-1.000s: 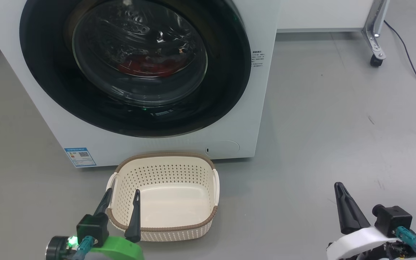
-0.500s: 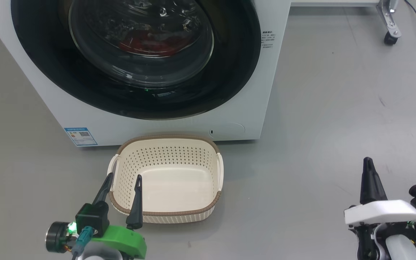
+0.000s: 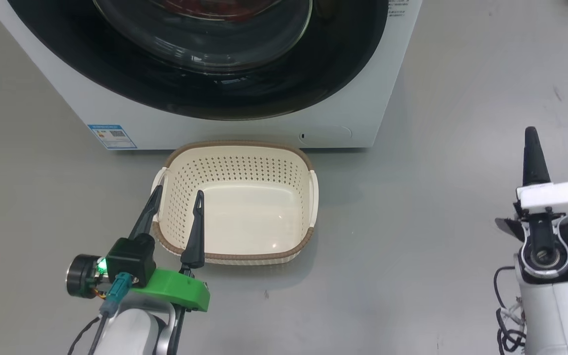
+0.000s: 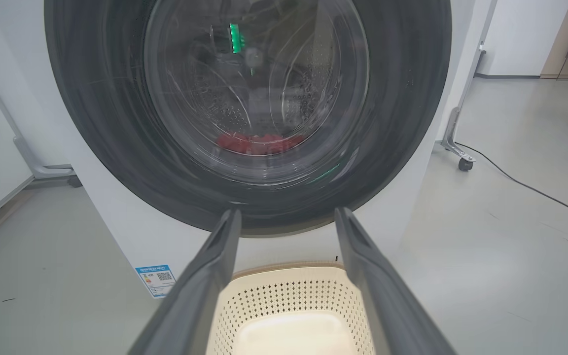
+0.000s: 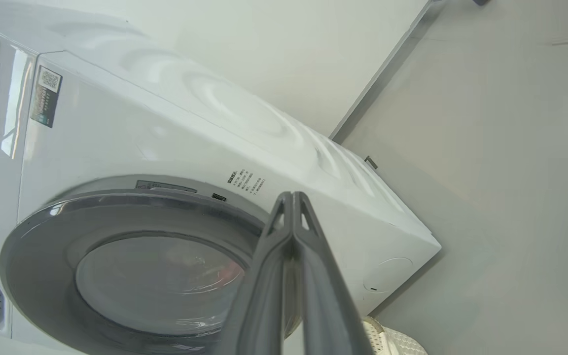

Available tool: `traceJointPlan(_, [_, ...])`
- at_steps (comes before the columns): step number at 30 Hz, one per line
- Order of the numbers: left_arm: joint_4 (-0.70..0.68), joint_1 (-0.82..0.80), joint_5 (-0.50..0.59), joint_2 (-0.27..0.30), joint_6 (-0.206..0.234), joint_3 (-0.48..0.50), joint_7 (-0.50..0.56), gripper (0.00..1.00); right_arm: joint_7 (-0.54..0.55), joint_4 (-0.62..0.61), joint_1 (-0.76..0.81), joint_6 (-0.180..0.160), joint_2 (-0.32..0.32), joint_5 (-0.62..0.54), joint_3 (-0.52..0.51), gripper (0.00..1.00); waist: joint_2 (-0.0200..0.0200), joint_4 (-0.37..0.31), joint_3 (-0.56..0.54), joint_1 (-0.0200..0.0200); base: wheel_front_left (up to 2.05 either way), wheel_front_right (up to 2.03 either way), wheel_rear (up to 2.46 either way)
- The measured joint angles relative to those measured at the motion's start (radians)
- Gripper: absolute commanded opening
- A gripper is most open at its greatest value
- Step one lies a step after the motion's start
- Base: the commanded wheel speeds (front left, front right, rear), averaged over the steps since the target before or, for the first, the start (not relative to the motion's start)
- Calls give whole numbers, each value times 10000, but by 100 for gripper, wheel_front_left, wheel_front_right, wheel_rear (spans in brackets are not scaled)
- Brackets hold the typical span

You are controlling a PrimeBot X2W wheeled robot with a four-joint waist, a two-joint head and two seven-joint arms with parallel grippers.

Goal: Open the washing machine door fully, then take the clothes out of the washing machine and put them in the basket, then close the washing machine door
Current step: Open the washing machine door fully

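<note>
Plainly nothing is done yet: the washing machine door [image 3: 200, 49] sits slightly ajar at top centre, red clothes [image 4: 257, 144] behind its glass, and the basket [image 3: 237, 150] below holds nothing. The left gripper [image 3: 178, 191], lower left, is spread; the right gripper [image 3: 530, 134], lower right, is pressed together.

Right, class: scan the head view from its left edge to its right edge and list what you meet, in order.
Blue label sticker on the washing machine → basket → right gripper, jaws shut. The left gripper is left out, since it overlaps the basket.
</note>
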Motion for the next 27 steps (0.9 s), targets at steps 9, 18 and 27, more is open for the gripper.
traceJointPlan(9, [-209, -487, 0, -48, -38, -42, 0, 100, 1475, 209, -1904, -15, -40, 2111, -652, 0, 0, 358, 952, -1, 0, 0, 0])
traceJointPlan(18, [-270, -987, 0, -109, -138, -322, 0, 100, 3007, 669, -3715, -385, -746, 3373, -1034, 0, 0, 879, 1794, -1, 0, 0, 0])
traceJointPlan(27, [-272, -1306, -2, -134, -217, -477, 0, 100, 4284, 1118, -5174, -872, -1478, 3766, -830, 0, 0, 1381, 2319, 0, 0, 0, 0])
